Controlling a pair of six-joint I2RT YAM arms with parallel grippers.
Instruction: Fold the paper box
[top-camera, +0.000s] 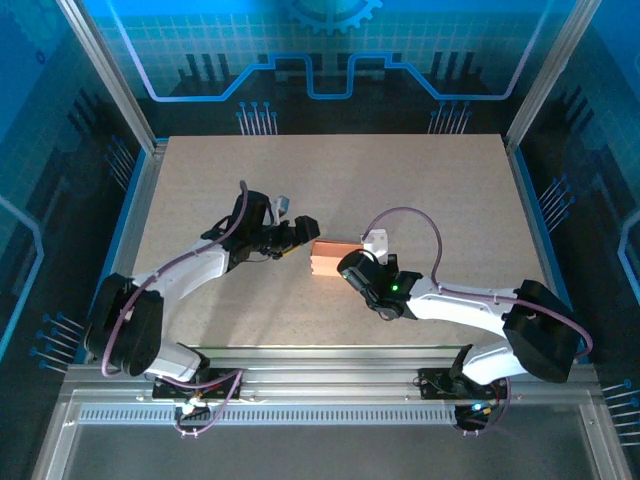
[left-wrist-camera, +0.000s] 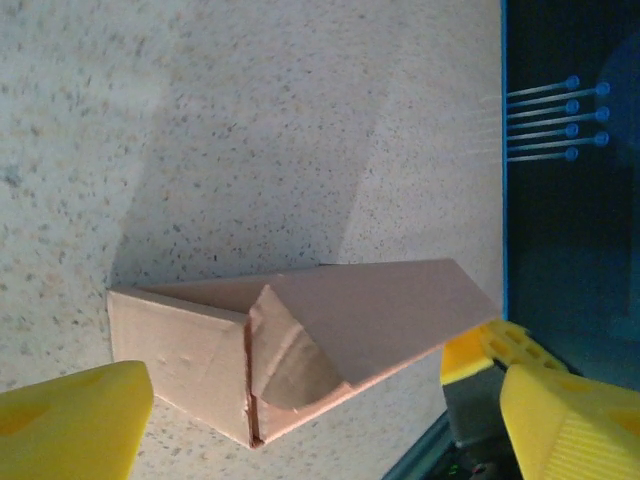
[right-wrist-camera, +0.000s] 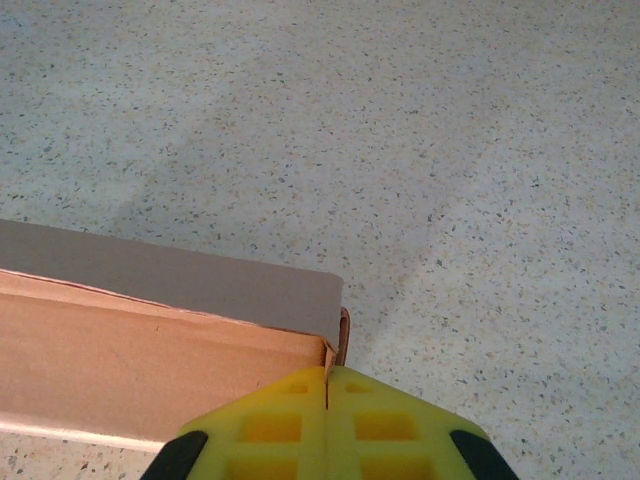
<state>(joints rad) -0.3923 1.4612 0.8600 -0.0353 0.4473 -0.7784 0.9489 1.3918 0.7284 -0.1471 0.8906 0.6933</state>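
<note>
With right gripper (right-wrist-camera: 327, 375) pinching the paper box (top-camera: 334, 256), left gripper (left-wrist-camera: 325, 390) gapes beside it.

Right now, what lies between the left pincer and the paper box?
Only bare table. The left wrist view shows the paper box's near end framed by the open left pincer, with nothing else in the gap.

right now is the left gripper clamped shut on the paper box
No, in the left wrist view the left gripper has its yellow fingers spread wide apart, with the paper box sitting between them unsqueezed.
</note>
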